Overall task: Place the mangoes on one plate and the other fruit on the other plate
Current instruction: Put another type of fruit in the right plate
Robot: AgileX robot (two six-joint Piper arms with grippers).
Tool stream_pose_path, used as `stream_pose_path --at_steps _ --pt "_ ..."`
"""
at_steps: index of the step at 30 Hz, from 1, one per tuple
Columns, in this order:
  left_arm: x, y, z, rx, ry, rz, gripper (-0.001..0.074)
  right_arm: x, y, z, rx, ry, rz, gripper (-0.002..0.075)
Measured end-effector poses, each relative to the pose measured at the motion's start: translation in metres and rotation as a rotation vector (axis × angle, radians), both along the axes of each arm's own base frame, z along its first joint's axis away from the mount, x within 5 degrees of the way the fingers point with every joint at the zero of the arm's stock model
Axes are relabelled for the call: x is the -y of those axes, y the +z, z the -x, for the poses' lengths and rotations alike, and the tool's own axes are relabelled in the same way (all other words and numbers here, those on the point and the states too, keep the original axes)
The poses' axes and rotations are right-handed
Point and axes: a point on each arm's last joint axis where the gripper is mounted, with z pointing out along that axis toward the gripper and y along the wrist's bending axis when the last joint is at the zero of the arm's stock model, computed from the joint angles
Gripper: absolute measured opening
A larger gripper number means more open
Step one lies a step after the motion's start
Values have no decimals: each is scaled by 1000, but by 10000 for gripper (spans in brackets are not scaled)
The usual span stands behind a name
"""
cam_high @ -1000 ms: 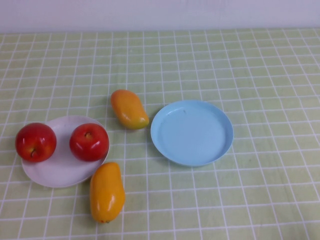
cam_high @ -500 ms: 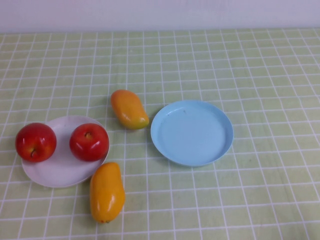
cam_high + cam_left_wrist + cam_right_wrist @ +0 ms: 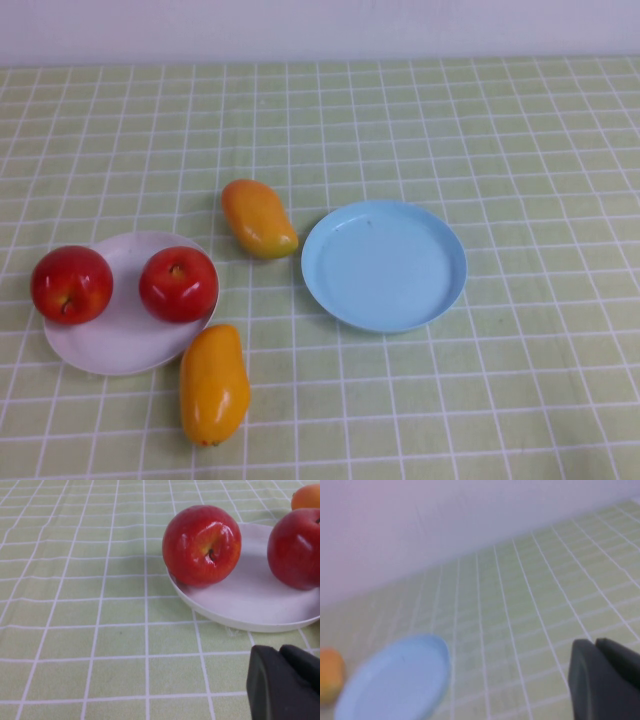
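Red apples (image 3: 201, 545) beyond left jaws (image 3: 283, 682)

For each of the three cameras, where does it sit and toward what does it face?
High view: raised on the robot's side, facing down at the blue plate, white plate, apples and mangoes; no arm shows.
Left wrist view: low over the table, facing the white plate; the left pincer shows.
Right wrist view: facing the blue plate and wall; the right pincer shows.
High and wrist views share the plates.
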Motion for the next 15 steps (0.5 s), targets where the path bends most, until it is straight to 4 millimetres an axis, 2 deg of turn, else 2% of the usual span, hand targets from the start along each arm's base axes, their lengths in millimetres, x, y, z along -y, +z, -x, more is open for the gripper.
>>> stream_pose_path --at_steps 4,6,11,15 --pt "0 0 0 0 0 0 2 6 15 -1 142 -71 -259 -16" --pt "0 0 0 0 0 0 2 9 19 -1 179 -98 -331 -16" --pt "0 0 0 0 0 0 2 6 21 0 149 -73 -413 -16" --pt "0 0 0 0 0 0 2 -6 51 1 55 48 -400 -16"
